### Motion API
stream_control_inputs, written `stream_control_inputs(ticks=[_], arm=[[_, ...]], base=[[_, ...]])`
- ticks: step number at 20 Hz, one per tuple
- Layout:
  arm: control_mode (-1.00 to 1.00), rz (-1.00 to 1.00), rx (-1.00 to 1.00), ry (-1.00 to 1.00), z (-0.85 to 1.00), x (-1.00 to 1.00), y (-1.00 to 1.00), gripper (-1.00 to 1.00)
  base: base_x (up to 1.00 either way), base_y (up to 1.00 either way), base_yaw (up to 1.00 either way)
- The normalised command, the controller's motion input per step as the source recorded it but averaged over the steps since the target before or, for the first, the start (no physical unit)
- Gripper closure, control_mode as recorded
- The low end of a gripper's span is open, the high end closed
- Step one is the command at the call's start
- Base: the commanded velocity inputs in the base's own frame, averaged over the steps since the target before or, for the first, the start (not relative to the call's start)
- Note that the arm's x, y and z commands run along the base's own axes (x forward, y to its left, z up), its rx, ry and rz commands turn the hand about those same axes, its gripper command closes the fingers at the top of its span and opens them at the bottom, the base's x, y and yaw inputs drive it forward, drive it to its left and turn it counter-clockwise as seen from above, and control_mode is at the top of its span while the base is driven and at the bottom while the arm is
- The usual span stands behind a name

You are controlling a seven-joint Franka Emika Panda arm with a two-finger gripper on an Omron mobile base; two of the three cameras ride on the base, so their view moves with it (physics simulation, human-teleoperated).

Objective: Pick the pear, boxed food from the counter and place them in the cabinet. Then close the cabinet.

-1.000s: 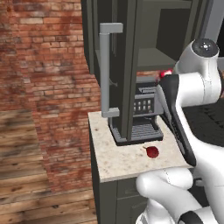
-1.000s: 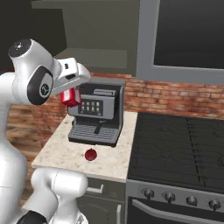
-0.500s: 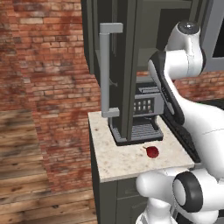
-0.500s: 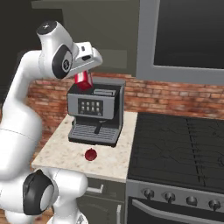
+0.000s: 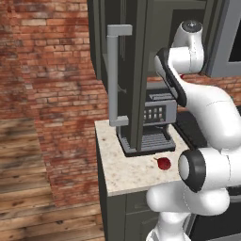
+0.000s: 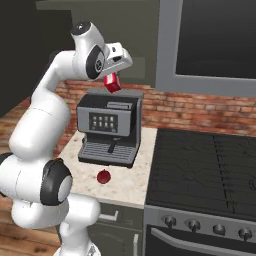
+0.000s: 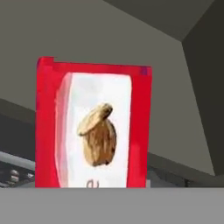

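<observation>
Glossy white rounded arm (image 6: 45, 125), dark joint caps

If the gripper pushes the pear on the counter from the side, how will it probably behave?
The pear is small and roundish, so it would probably roll rather than slide on the flat counter. It lies near the front edge, so a forward push might send it off. Its curved skin may also slip between flat fingers.

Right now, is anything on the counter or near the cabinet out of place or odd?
Nothing looks spilled or damaged. The pear lies loose on the counter before the coffee machine; the boxed food hangs tilted in the gripper above it.
</observation>
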Motion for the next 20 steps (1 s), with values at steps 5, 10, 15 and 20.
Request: stream_control_inputs(ticks=[5, 10, 15, 20], arm=[[-1.00, -0.01, 0.00, 0.00, 0.00, 0.87, -0.29, 1.00], [-1.00, -0.01, 0.00, 0.00, 0.00, 0.94, -0.24, 1.00], [-1.00, 0.00, 0.00, -0.05, -0.19, 0.87, -0.10, 1.00], [-1.00, 0.00, 0.00, -0.07, -0.51, 0.76, -0.05, 1.00]], base=[[0.00, 0.00, 0.00], [0.00, 0.00, 0.00], [0.00, 0.00, 0.00], [0.00, 0.00, 0.00]])
